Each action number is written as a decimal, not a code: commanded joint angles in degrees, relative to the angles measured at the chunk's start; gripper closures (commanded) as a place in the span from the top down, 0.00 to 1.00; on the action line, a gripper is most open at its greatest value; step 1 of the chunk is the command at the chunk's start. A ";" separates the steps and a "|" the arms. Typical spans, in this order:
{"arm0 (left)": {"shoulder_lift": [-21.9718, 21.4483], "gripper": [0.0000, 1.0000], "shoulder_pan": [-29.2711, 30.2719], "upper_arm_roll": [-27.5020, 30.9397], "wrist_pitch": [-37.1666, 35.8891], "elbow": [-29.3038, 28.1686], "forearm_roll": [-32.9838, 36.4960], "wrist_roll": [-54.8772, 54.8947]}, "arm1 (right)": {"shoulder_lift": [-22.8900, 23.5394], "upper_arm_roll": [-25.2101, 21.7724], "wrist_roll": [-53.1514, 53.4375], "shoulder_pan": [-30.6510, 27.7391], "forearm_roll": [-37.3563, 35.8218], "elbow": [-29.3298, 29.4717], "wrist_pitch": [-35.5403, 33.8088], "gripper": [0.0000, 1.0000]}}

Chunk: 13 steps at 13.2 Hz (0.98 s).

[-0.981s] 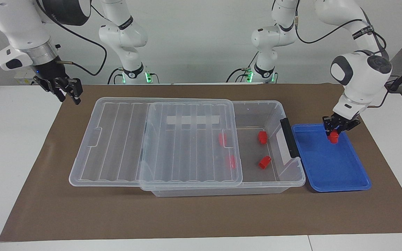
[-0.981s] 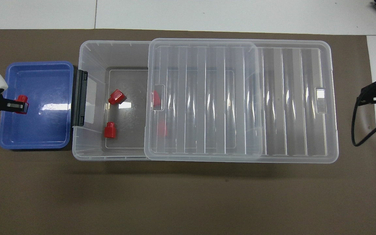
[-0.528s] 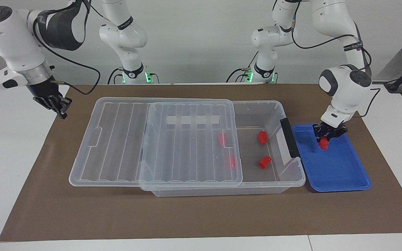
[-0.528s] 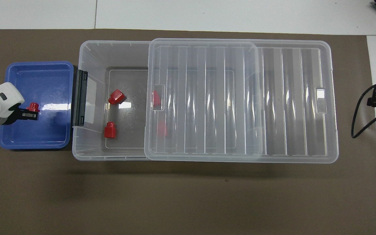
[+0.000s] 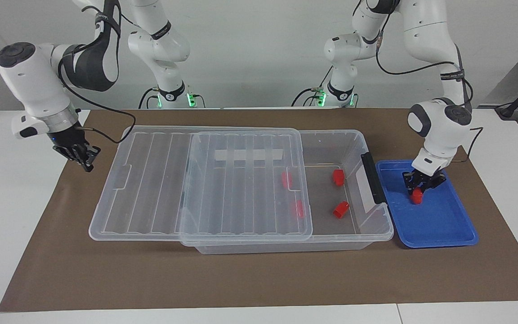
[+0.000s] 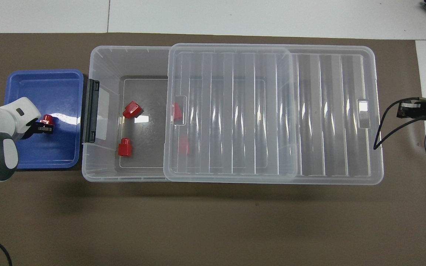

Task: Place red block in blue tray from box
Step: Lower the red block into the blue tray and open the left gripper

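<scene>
My left gripper (image 5: 417, 191) is shut on a red block (image 5: 416, 196) and holds it low inside the blue tray (image 5: 436, 220); I cannot tell if the block touches the floor. The overhead view shows the block (image 6: 46, 119), the gripper (image 6: 45, 126) and the tray (image 6: 50, 88). The clear box (image 5: 353, 144) lies beside the tray, its lid (image 5: 241, 180) slid toward the right arm's end. Two red blocks (image 5: 338, 177) (image 5: 341, 209) lie in its open part and two more (image 5: 287, 179) (image 5: 298, 209) show through the lid. My right gripper (image 5: 84, 161) hangs over the mat beside the lid's end.
The box's dark grey latch (image 5: 372, 177) stands right next to the tray's rim. A brown mat (image 5: 259, 279) covers the table under everything. The lid (image 6: 272, 111) overhangs the box toward the right arm's end. A cable (image 6: 386, 125) trails from the right wrist.
My left gripper has sunk lower into the tray with the red block and shifted a little toward the box. My right gripper has come down and in toward the lid's end.
</scene>
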 commanded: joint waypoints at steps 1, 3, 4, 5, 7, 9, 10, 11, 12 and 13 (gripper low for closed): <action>1.79 0.78 0.99 -0.50 1.98 -0.22 -0.77 1.37 | 0.74 0.20 -1.18 0.99 1.05 -0.65 1.94 0.00; 1.62 1.00 0.90 -0.50 1.28 0.13 -0.77 1.37 | 1.62 0.20 -1.18 2.12 1.05 -0.65 3.17 0.00; 0.66 1.00 0.99 -0.50 -1.34 0.83 -0.77 1.37 | 1.71 0.20 -1.09 2.74 1.05 -0.65 3.61 0.00; -1.44 0.99 1.08 -0.50 -6.93 3.01 -0.77 1.37 | 1.71 0.29 -1.09 3.62 1.05 -0.65 3.61 0.00; -5.31 0.99 0.21 -0.67 -23.87 11.08 -0.77 1.20 | 1.71 0.29 -1.00 5.20 1.05 -0.65 3.61 0.00; -7.87 1.00 -0.06 -1.46 -37.69 18.82 -0.77 0.59 | 1.71 0.29 -1.00 7.05 1.14 -0.74 3.43 0.00; -8.84 1.00 -0.93 -1.64 -42.80 22.77 -0.94 0.41 | 1.71 0.37 -1.00 8.10 1.14 -0.74 3.43 0.00; -10.06 1.00 -1.64 -1.64 -46.94 26.03 -1.12 0.23 | 1.71 0.29 -0.91 9.50 1.14 -0.83 3.43 0.00; -11.73 1.00 -2.78 -1.64 -50.11 28.06 -1.12 -0.12 | 1.62 0.37 -1.00 10.04 1.14 -1.00 3.43 0.00; -13.92 1.00 -3.92 -1.64 -52.32 28.95 -1.04 -0.73 | 1.62 0.46 -1.00 11.26 1.14 -1.09 3.43 0.00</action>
